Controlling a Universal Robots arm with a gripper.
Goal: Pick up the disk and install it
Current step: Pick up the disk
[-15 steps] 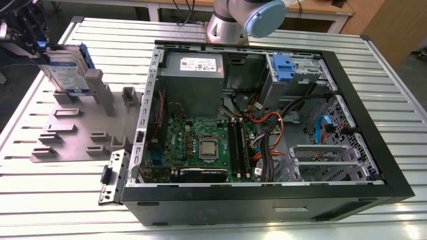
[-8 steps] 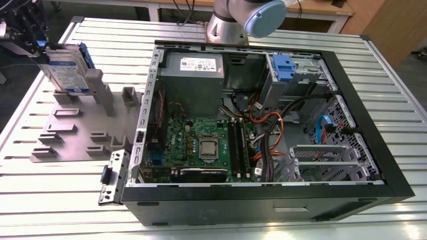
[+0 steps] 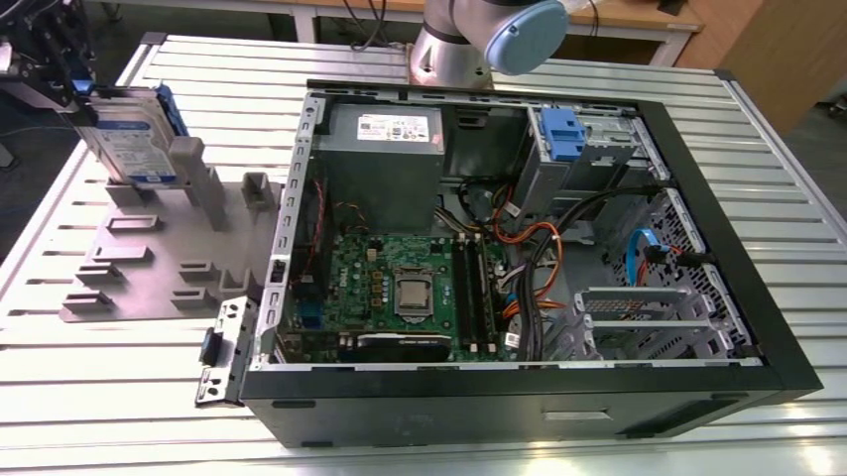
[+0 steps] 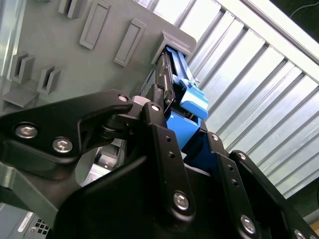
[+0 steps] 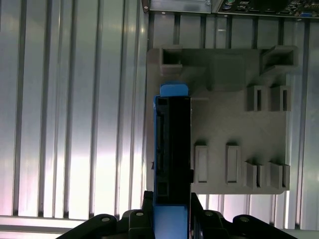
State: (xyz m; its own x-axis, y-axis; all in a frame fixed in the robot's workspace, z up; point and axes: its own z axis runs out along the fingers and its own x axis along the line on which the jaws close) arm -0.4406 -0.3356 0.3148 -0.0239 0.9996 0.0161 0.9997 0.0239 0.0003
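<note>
A: From the exterior view, where's the disk (image 3: 133,139)?

B: Far over on the exterior view's left, standing on edge at the grey stand (image 3: 146,268), label face showing. The gripper (image 3: 82,99) comes down on it from above and is clamped on its top part. I can't tell whether its lower edge sits in the stand or just clear of it.

A: And the computer case (image 3: 741,297)?

B: Open on the table (image 3: 106,397), to the exterior view's right of the stand, with the green circuit board (image 3: 397,288) in plain sight. The arm (image 3: 463,40) rises behind it.

A: The second wrist view?

B: Black gripper (image 4: 182,122) links up close, and the blue frame of the disk (image 4: 174,64) is pinched between the 2 fingers. The disk's far end meets a raised post of the stand (image 4: 60,59), with the ribbed table (image 4: 249,74) beyond.

A: The first wrist view?

B: The disk (image 5: 172,139) seen edge-on, a dark strip with blue at both ends. The gripper (image 5: 172,219) has 1 finger on each flat side of it, closed tight. It runs along 1 edge of the stand (image 5: 234,124), and the slats of the table (image 5: 75,124) lie alongside
</note>
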